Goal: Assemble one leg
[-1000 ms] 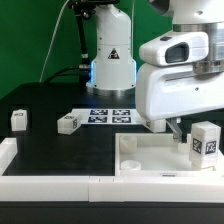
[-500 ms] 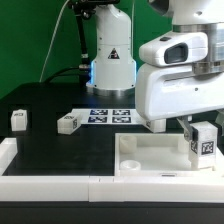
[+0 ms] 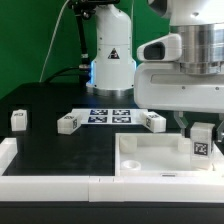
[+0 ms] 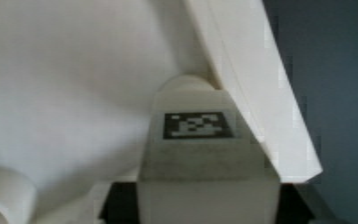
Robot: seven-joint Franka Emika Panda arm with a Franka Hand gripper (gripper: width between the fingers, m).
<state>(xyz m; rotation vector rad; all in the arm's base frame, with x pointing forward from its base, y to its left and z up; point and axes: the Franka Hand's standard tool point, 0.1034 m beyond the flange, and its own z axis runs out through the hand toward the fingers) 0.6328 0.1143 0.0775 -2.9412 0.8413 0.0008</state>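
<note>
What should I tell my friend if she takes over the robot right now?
Gripper: fingers shut on one leg, held upright at the white panel, toward the exterior view's right.
Spare legs on the table: left one, middle one, right one, near the marker board.
Done: leg grasped.
Left: fit it to the panel; seated or not, cannot tell.

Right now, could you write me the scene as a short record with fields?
held leg: upright, tag toward the exterior camera, at the white square panel's corner on the exterior view's right; contact cannot be told
claw: shut on the held leg
loose legs: three, on the black table
marker board: flat, between two loose legs
</note>
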